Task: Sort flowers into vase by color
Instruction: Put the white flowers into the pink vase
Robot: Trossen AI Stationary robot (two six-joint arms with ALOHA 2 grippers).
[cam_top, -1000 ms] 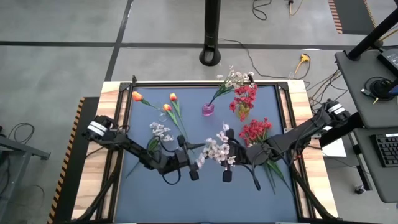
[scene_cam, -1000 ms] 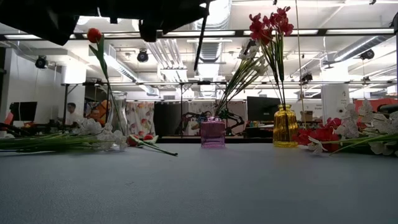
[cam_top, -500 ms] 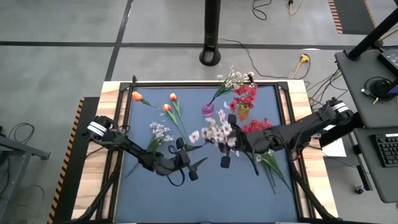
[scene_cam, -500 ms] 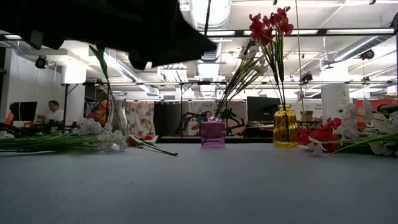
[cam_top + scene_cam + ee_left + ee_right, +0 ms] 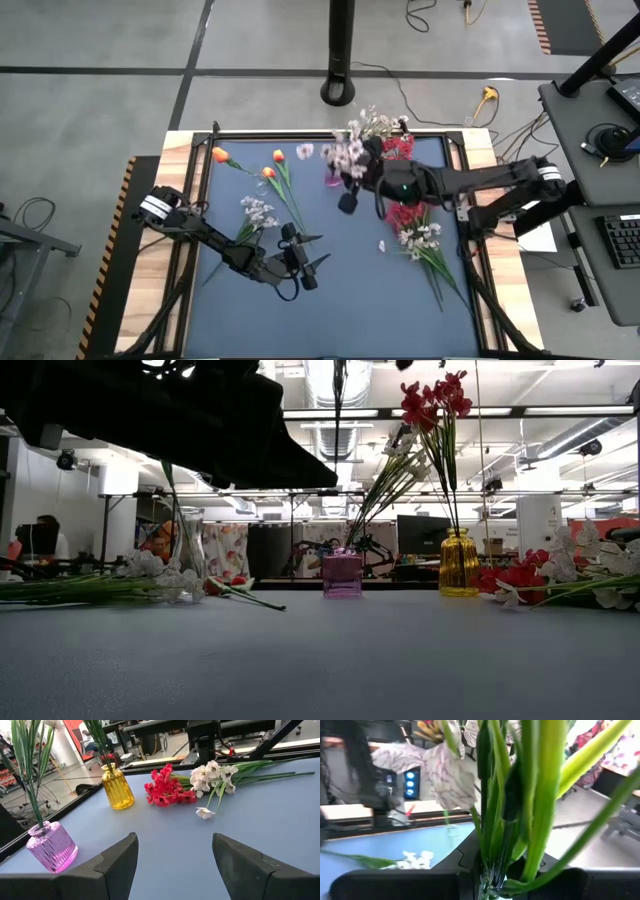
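Observation:
My right gripper (image 5: 357,183) is shut on a spray of pale flowers (image 5: 345,155), carried high over the table's far middle, beside the pink vase (image 5: 333,180). That vase holds a pale spray (image 5: 375,125), and the yellow vase (image 5: 390,178) holds red flowers (image 5: 395,150). Red flowers (image 5: 405,215) and white flowers (image 5: 420,238) lie flat at the right. Orange tulips (image 5: 270,165) and a white spray (image 5: 257,210) lie at the left. My left gripper (image 5: 310,265) stands open and low at the near middle, with nothing between its fingers (image 5: 120,865). My right gripper pinches the bunched green stems (image 5: 492,870) of the pale spray between its two fingers. The fingers lie about level and come from the table's right side. The spray is lifted clear of the table, and its blossoms (image 5: 450,770) stand out beyond the fingers.
A single outlying blossom of the white flowers (image 5: 381,245) lies on the blue mat right of centre. The mat's near half (image 5: 340,320) is bare. A black pole base (image 5: 340,90) stands beyond the far edge. In the low view a dark arm (image 5: 180,410) fills the upper left.
My right gripper has carried the pale spray up from the table's middle toward the far edge, as far as the pink vase. My left gripper has sunk a little and tipped closer to level.

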